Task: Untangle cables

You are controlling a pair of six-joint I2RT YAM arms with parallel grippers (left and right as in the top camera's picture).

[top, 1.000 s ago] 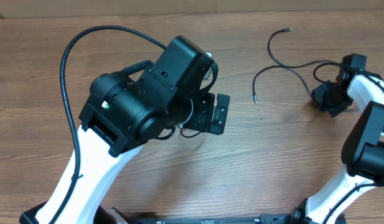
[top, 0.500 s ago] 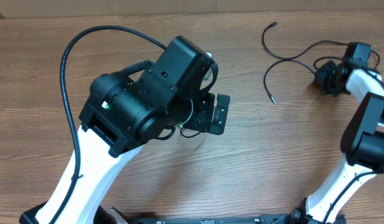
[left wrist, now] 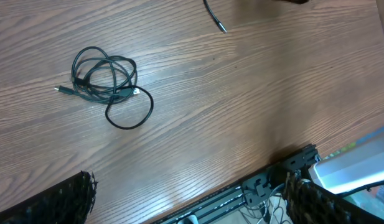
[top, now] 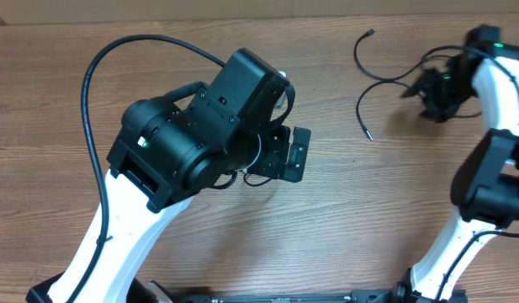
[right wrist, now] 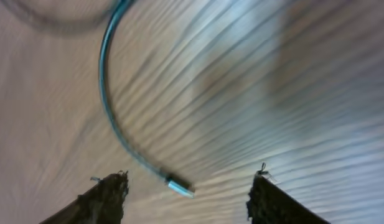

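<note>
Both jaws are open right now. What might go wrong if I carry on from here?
1. Right wrist view is blurred; the loose cable ends in a plug low between the open jaws of the right gripper, so closing now may miss or pinch it.
2. The coiled bundle lies off-centre from the left gripper, and the left arm hides it overhead; a straight descent would likely miss.
3. Its loops overlap; tugging one strand may tighten them.

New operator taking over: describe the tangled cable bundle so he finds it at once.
In the left wrist view, take the wooden table and go to its upper left. The coiled bundle lies there: several overlapping dark loops, unlike the loose cable at the top edge, a single strand.
</note>
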